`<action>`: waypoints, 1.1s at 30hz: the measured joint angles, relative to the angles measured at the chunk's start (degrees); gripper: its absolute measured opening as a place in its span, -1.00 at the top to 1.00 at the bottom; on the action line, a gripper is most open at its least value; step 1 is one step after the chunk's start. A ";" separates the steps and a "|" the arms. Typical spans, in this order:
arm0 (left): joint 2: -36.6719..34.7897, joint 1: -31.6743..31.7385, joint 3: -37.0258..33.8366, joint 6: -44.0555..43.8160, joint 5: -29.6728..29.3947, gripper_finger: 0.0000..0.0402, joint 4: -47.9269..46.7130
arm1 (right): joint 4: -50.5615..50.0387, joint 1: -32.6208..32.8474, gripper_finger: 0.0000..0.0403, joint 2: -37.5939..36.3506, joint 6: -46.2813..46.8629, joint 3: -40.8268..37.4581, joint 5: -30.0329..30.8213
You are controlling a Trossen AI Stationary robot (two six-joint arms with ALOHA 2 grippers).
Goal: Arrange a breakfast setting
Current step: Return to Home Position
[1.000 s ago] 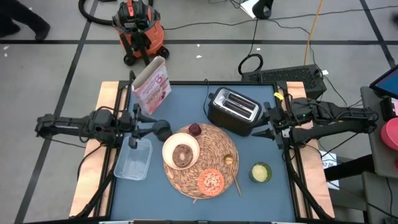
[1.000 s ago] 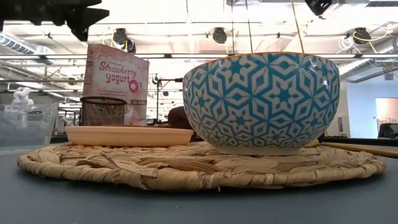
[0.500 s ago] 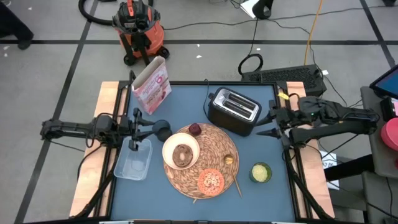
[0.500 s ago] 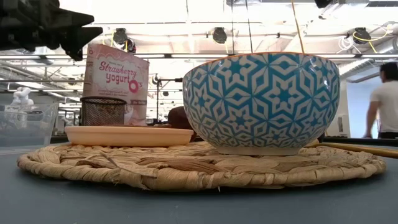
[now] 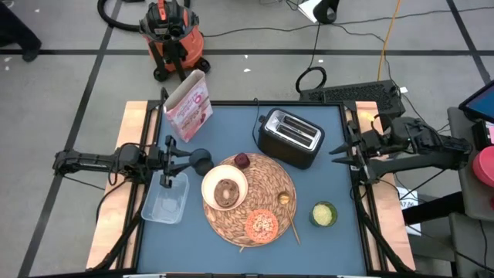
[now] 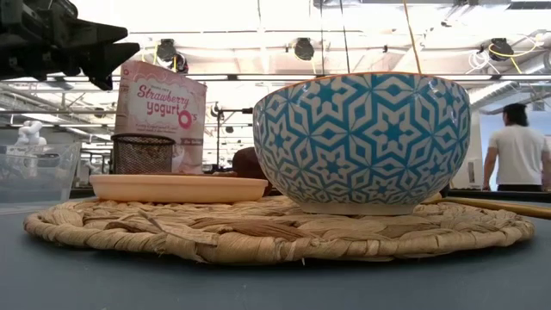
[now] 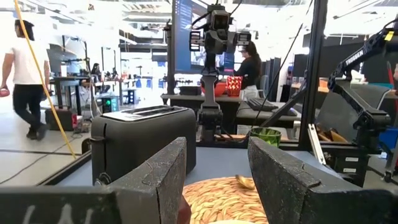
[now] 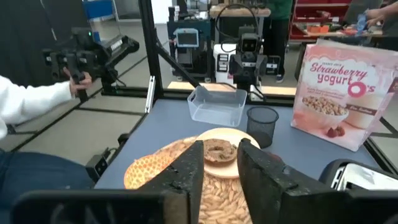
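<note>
A round straw placemat (image 5: 266, 185) lies mid-table and bears the cream bowl (image 5: 225, 188), a dark-red fruit (image 5: 241, 161), the orange dish (image 5: 262, 225) and a wooden spoon (image 5: 287, 207). The bowl's outside shows blue and white in the low view (image 6: 374, 142). The dark cup (image 5: 202, 161) stands off the mat's left, and the cereal box (image 5: 189, 106) stands upright at the far left. My left gripper (image 5: 184, 160) hovers open just left of the cup, its fingers (image 7: 165, 180) bare. My right gripper (image 5: 336, 153) is closing at the right edge, beside the toaster.
A black toaster (image 5: 289, 139) stands far right of the mat. A clear tub (image 5: 166, 198) sits under the left arm, and a green-yellow cup (image 5: 323, 213) stands near right. A person (image 6: 516, 146) walks in the room beyond. Bare table shows along the near edge.
My right gripper has drawn back toward the table's right edge, away from the toaster. My left gripper has sunk lower and stays beside the dark cup. Nothing on the table has moved.
</note>
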 joint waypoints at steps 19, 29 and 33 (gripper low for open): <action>-5.58 0.00 0.02 -0.37 0.02 0.11 -0.20 | 4.56 0.02 0.99 -16.52 0.89 -15.01 3.34; -5.92 0.00 0.04 -0.34 0.02 0.11 -0.11 | 9.75 0.02 1.00 -27.66 1.84 -24.97 4.78; -5.92 0.00 0.06 -0.15 0.02 0.11 0.34 | 11.65 0.02 1.00 -27.08 -0.47 -28.34 7.74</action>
